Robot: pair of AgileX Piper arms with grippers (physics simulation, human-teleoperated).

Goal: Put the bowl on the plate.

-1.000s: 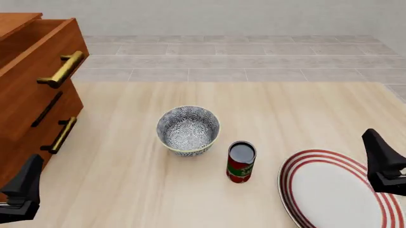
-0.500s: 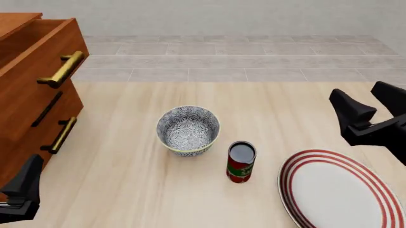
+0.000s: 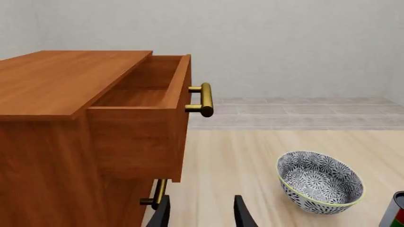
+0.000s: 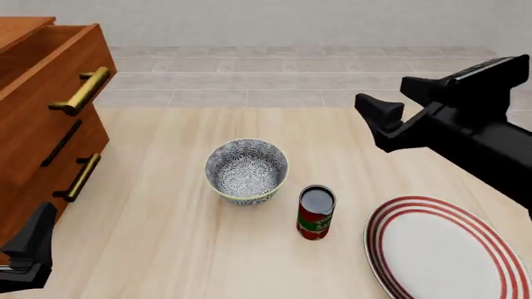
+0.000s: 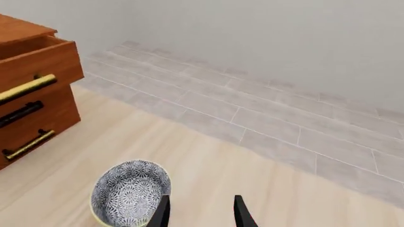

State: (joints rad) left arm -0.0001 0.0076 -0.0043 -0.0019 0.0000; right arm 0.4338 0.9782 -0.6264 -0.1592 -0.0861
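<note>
Jaws on both grippers are parted, empty. Right gripper [image 4: 390, 118] hangs above the bench, right of the bowl [image 4: 247, 170] mid-bench. Descending carelessly could topple the can [image 4: 316, 212] between bowl and plate [image 4: 445, 252].

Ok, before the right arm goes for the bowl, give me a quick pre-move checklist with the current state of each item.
1. Right gripper open: ok, fingers spread.
2. Bowl upright and empty: ok.
3. Plate free to receive the bowl: ok, nothing on the visible part.
4. Can clear of the bowl: ok, apart, but it stands between bowl and plate.
5. Left gripper out of the way: ok, low beside the drawer unit.
6. Gripper aligned over the bowl: not ok, off to the right.
</note>
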